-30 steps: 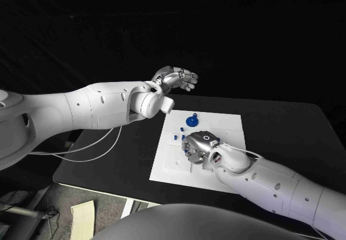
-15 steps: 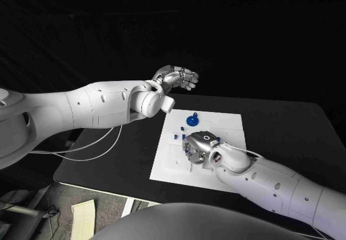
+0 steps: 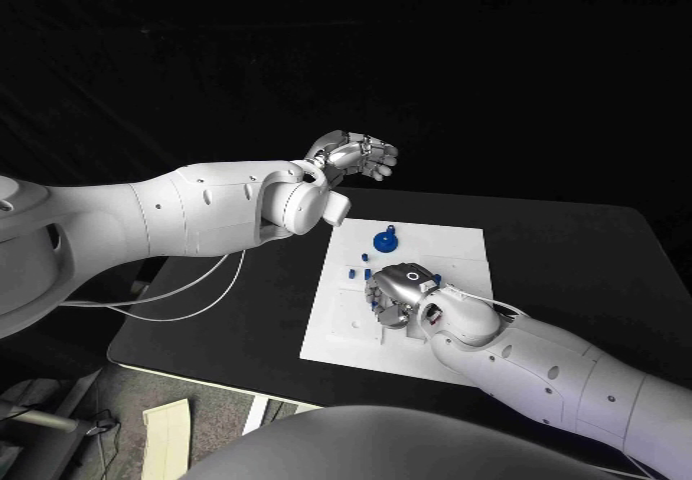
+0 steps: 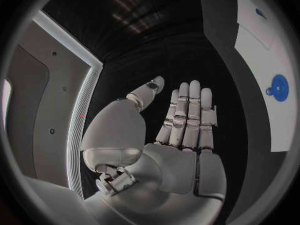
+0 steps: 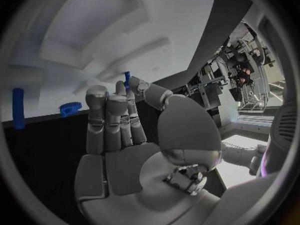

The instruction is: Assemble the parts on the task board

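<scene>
just beside the small blue peg (image 5: pixel 127 78), right hand (image 3: pixel 397 293) pinches it over the task board (image 3: pixel 447 245)

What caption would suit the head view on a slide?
Right hand works over the white board near a blue disc; left hand waits raised, holding nothing.

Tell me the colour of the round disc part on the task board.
Blue; the round disc part shows best in the left wrist view.
</scene>
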### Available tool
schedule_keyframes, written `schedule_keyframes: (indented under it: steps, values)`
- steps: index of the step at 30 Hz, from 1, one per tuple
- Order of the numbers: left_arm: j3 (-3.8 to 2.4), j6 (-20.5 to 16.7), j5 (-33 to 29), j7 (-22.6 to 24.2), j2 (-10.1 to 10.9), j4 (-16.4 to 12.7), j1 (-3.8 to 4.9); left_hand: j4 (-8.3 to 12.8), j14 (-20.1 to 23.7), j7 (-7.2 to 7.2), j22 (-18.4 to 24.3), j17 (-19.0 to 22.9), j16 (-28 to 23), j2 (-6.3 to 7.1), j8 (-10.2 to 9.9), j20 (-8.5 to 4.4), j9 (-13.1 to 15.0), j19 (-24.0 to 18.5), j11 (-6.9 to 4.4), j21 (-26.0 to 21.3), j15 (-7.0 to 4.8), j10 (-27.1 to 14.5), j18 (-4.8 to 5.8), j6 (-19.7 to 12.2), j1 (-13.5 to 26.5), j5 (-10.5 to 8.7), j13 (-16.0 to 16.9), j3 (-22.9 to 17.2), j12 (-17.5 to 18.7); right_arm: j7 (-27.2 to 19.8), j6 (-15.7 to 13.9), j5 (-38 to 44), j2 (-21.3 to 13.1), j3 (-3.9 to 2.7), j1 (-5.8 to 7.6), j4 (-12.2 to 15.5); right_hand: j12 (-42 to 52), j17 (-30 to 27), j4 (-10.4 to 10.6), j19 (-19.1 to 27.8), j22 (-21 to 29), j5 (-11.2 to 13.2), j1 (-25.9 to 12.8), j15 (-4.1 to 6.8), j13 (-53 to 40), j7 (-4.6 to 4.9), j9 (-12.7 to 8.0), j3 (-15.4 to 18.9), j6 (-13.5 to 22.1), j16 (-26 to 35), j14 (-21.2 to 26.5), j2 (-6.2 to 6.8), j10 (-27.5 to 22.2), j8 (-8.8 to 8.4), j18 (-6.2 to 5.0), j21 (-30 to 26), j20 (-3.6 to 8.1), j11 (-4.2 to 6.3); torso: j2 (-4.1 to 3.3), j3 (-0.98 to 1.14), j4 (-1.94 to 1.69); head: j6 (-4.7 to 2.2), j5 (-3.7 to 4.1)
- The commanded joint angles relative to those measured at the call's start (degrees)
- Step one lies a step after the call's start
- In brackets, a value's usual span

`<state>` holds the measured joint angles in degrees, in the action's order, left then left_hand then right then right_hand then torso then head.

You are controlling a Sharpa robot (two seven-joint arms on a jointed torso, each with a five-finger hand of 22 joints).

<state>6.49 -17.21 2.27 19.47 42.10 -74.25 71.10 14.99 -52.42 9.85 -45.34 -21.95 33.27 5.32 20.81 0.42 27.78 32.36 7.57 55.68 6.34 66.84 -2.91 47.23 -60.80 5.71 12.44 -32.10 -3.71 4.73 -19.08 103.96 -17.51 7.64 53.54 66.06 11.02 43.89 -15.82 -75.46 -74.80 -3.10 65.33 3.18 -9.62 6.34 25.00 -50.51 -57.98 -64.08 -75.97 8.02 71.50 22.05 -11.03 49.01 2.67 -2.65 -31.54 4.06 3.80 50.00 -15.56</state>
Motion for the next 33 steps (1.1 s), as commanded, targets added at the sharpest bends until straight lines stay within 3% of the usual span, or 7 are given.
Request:
schedule_keyframes:
  steps: [1, 13, 16, 25, 27, 28, 33]
  values:
    - [-0.06, 0.0, -0.3, 0.8, -0.1, -0.1, 0.13, -0.1, -0.4, 0.00, -0.1, -0.1, -0.4, -0.16, 0.3, 0.17, -0.1, -0.1, -0.11, -0.2, -0.05, -0.2, -1.05, -0.3, 0.2, 0.33, -0.1, 0.3, -0.3, 0.2, 2.1, 0.9, 0.1, 0.12, -0.13, -0.1, 0.1, -0.1, 0.0, -1.2, -0.1, 0.3, -0.1, 0.61, -0.1, 0.23, 0.0, -0.2, -0.1, -0.3, 1.1, -0.35, 1.9, 0.20, -3.97, 0.4, 1.68, -0.03, -0.02, -0.03, 0.01, 0.00, -0.02]
    - [-0.06, 0.0, -0.3, 0.8, -0.1, -0.1, 0.18, -0.1, -0.4, 0.01, -0.1, -0.1, -0.4, -0.16, 0.3, 0.17, -0.1, 0.0, -0.11, -0.2, -0.05, -0.2, -1.05, -0.4, 0.2, 0.33, -0.1, 0.3, -0.3, 0.1, 2.7, -1.1, 0.3, 0.19, -0.18, -0.6, -0.7, -0.5, 0.2, -0.8, -0.2, 0.1, -1.0, 0.21, -0.1, 0.59, -0.1, -0.3, 0.6, -0.1, 1.3, -0.32, 0.8, -0.34, -3.97, 0.2, 1.44, -0.44, 0.05, 0.01, 0.06, 0.00, -0.01]
    - [-0.06, 0.0, -0.3, 0.7, 0.0, -0.1, 0.19, -0.1, -0.4, 0.01, -0.1, -0.2, -0.4, -0.16, 0.3, 0.17, -0.1, 0.0, -0.11, -0.2, -0.05, -0.2, -1.05, -0.4, 0.2, 0.33, -0.1, 0.3, -0.3, -0.1, 0.9, -3.7, 0.0, 0.19, -0.16, -0.9, -1.5, -0.8, 0.2, -0.6, -0.3, -4.5, -3.2, -0.25, -0.2, 1.05, -0.4, 1.1, 1.5, -0.1, 1.3, 0.58, -0.2, -1.01, -3.97, 0.2, 1.17, -0.87, 0.08, 0.02, 0.09, 0.00, -0.11]
    - [-0.06, 0.0, -0.3, 0.7, 0.1, 0.0, 0.20, -0.1, -0.4, 0.01, -0.1, -0.2, -0.4, -0.15, 0.3, 0.17, -0.1, 0.0, -0.11, -0.2, -0.05, -0.2, -1.05, -0.4, 0.2, 0.33, -0.1, 0.3, -0.3, -0.5, -3.2, -5.3, -0.5, 0.16, -0.11, -0.3, -1.5, -0.8, 0.2, -0.6, -0.3, -4.5, -3.2, -0.25, -0.2, 1.05, -0.4, 1.1, 1.5, -0.1, 1.3, 0.58, -0.2, -1.01, -3.97, 0.2, 1.17, -0.87, 0.06, 0.07, 0.10, 0.00, 0.04]
    - [-0.06, 0.0, -0.3, 0.7, 0.1, 0.0, 0.20, -0.1, -0.4, 0.01, -0.1, -0.2, -0.5, -0.14, 0.3, 0.17, -0.1, 0.0, -0.11, -0.2, -0.05, -0.2, -1.04, -0.4, 0.2, 0.33, -0.1, 0.3, -0.3, -0.5, -4.0, -5.5, -0.9, 0.15, -0.01, 0.2, -2.7, -0.7, 0.1, -0.8, -0.4, -5.7, -4.8, -0.71, 0.3, 1.78, -0.8, 2.6, 3.4, -0.2, 1.1, 2.27, -2.3, -2.02, -3.89, 0.3, 1.06, -1.40, 0.08, 0.06, 0.11, 0.00, 0.09]
    - [-0.06, 0.0, -0.3, 0.7, 0.2, 0.0, 0.20, -0.1, -0.4, 0.02, -0.1, -0.2, -0.5, -0.13, 0.3, 0.17, -0.1, 0.0, -0.10, -0.2, -0.04, -0.2, -1.04, -0.4, 0.2, 0.32, -0.1, 0.3, -0.3, -0.5, -4.4, -5.7, -1.1, 0.15, 0.12, 0.5, -5.7, -0.7, -0.4, -0.7, -0.4, -7.2, -7.3, -2.01, 1.7, 3.51, -1.8, 5.2, 8.1, -0.2, 1.3, 5.92, -7.7, -4.54, -3.78, 0.4, 0.95, -2.83, 0.10, 0.07, 0.14, 0.00, 0.09]
    - [-0.05, -0.1, -0.3, 0.6, 0.5, 0.0, 0.20, -0.1, -0.4, 0.04, -0.1, -0.2, -0.5, -0.09, 0.3, 0.18, -0.2, 0.0, -0.09, -0.3, -0.04, -0.2, -1.04, -0.4, 0.2, 0.32, -0.2, 0.3, -0.3, 0.1, -5.3, -5.8, -3.1, -0.07, 0.81, 3.8, -6.8, -1.1, -0.5, -0.2, 0.0, -16.0, -6.5, -3.88, 3.2, 4.79, -1.7, 13.5, 10.7, -0.9, 2.0, 5.74, -9.8, -4.91, -3.97, -0.6, 1.06, -4.68, 0.09, 0.11, 0.21, 0.00, 0.21]
